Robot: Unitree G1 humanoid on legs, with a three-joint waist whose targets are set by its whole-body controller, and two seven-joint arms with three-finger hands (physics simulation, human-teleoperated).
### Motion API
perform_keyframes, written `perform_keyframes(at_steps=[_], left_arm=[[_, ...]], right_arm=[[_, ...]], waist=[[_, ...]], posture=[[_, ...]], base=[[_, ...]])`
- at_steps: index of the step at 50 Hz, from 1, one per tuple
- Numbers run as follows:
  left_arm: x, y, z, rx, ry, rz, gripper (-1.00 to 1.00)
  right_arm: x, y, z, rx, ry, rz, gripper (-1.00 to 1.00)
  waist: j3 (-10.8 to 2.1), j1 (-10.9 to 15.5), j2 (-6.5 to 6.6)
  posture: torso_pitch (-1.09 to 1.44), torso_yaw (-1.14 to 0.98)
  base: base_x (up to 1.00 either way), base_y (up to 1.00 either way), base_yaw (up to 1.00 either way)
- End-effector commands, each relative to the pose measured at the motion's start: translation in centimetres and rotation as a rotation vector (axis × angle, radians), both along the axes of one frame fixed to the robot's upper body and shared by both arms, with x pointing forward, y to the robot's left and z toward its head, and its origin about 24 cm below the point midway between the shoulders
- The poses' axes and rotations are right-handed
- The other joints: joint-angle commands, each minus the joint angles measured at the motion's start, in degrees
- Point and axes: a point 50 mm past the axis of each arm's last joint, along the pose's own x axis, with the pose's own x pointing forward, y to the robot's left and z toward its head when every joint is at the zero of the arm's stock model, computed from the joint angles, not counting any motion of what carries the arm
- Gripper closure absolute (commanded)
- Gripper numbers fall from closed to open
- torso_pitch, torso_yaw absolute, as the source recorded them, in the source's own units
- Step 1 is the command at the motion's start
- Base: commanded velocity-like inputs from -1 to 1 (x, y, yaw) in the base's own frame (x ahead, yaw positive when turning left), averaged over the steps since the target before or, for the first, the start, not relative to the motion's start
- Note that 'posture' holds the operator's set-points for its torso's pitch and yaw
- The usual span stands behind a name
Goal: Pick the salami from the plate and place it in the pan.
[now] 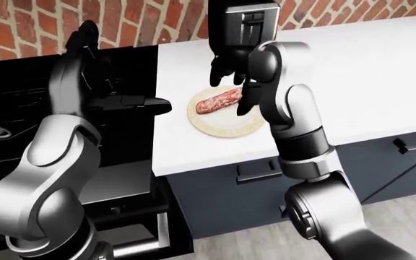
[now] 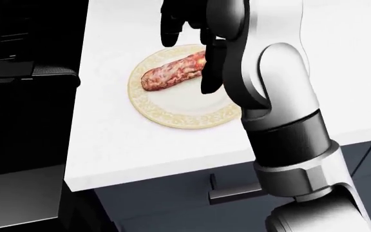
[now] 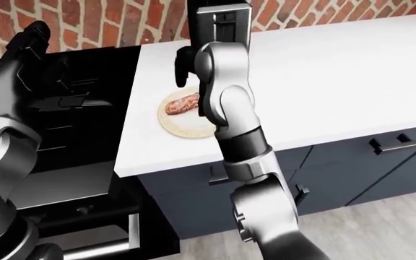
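The salami (image 2: 171, 73) lies slanted on a cream plate (image 2: 172, 119) with a patterned rim, near the left end of the white counter. My right hand (image 2: 188, 66) hangs over the salami's right end with its fingers spread. One finger (image 2: 170, 30) is past the plate's top edge and another finger (image 2: 211, 72) crosses the sausage, hiding its right tip. Nothing is closed round it. My left hand (image 1: 87, 44) is raised, open, over the black stove (image 1: 20, 108). One of its fingers points toward the counter; the pan's body blends into the stove.
The white counter (image 1: 367, 76) stretches to the right under a brick wall (image 1: 135, 21). Dark cabinet drawers with bar handles (image 1: 258, 170) sit below the counter edge. My right forearm (image 2: 288, 125) stands between the camera and the plate's right side.
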Motion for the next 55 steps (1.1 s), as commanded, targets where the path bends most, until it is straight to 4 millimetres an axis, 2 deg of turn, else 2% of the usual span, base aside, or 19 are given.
perform_keyframes(at_steps=[1,19,55], left_arm=[[-0.5,0.0,1.3,0.002,-0.078,0.006,-1.00],[-0.4,0.1,1.4,0.000,-0.081,0.005,-1.00],[-0.4,0.2,1.5,-0.004,-0.084,0.007,-1.00]], right_arm=[[-0.5,0.3,2.2,0.009,-0.110,0.010,-0.26],[1.7,1.3,1.3,-0.029,-0.146,0.017,-0.26],[3.9,1.7,-1.6,-0.058,-0.095,-0.003,-0.30]], waist=[[-1.71,0.0,0.17],[-1.80,0.0,0.27],[-1.97,0.2,0.37]], posture=[[0.00,0.00],[0.00,0.00],[0.00,0.00]], base=[[0.00,0.00,0.00],[0.00,0.00,0.00],[0.00,0.00,0.00]])
